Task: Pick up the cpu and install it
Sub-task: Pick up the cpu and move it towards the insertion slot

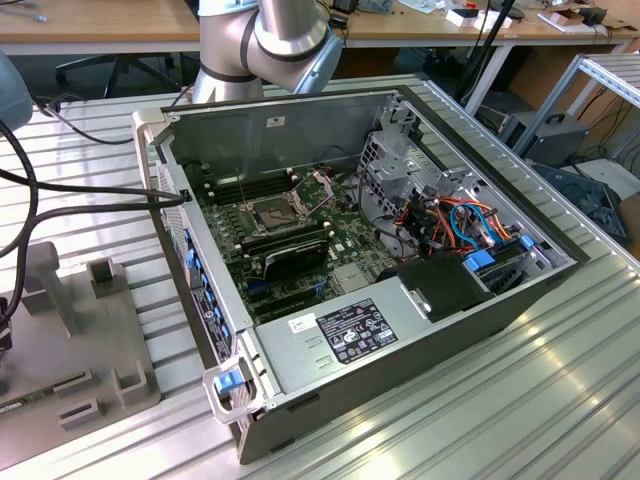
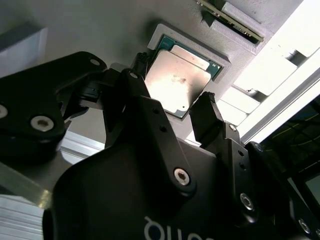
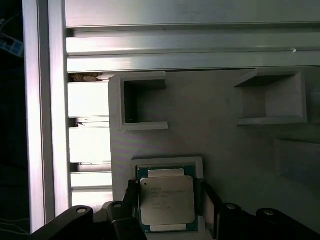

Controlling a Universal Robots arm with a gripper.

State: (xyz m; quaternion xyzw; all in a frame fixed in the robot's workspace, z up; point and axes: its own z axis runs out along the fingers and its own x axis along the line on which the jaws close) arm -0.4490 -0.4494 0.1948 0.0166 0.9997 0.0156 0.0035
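Observation:
The cpu [image 3: 167, 202] is a small square chip with a dull silver top, lying flat in a raised pocket of a grey holder block [image 3: 210, 125]. In the second wrist view the cpu [image 2: 177, 82] catches bright light. My gripper [image 3: 169, 192] hangs right over it, open, with one black finger [image 3: 131, 197] on each side of the chip, close to its edges. The second wrist view shows the gripper [image 2: 175, 87] straddling the chip the same way. In the exterior view the open computer case [image 1: 400, 340] lies on its side, and the motherboard's socket [image 1: 272, 212] shows with its frame raised.
The grey holder block [image 1: 70, 330] sits on the ribbed aluminium table [image 1: 520, 400] at the exterior view's left, beside the case. It has several upright brackets [image 3: 142, 102]. Black cables [image 1: 60, 190] run across the table. The arm's base [image 1: 270, 40] stands behind the case.

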